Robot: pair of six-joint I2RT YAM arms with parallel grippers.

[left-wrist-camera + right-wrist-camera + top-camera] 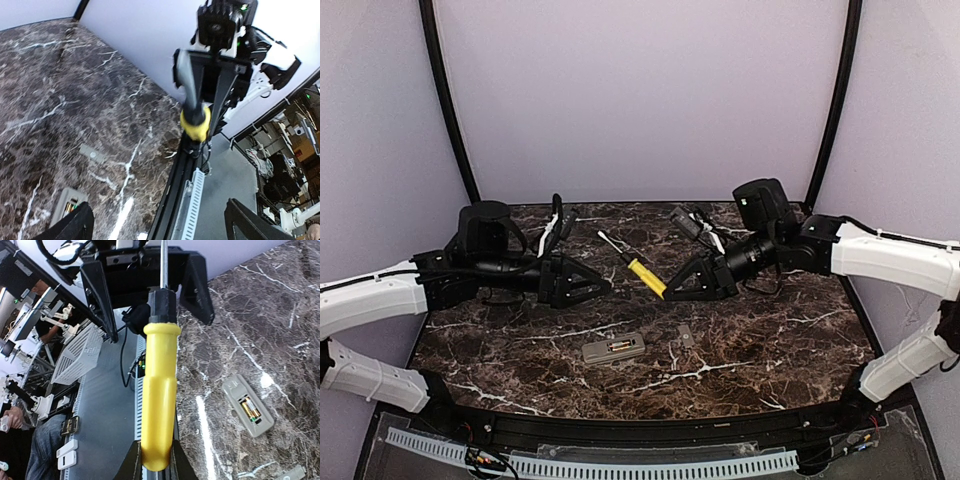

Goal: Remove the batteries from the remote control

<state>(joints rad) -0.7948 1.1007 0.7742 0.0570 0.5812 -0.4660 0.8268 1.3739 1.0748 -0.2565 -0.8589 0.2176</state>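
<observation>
Plainly, right wrist shows batteries (248,408) in remote (231,388).

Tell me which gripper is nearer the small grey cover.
Right. The right gripper, holding the screwdriver, hovers just behind the cover; the left gripper, open, sits farther off to the left, behind the remote control.

Grey-beige remote control (598,353) lies flat on the dark marbled table (770,340), near its front edge, its recessed battery bay face-up and uncovered, with two slim batteries (250,409) seated side by side inside.
</observation>
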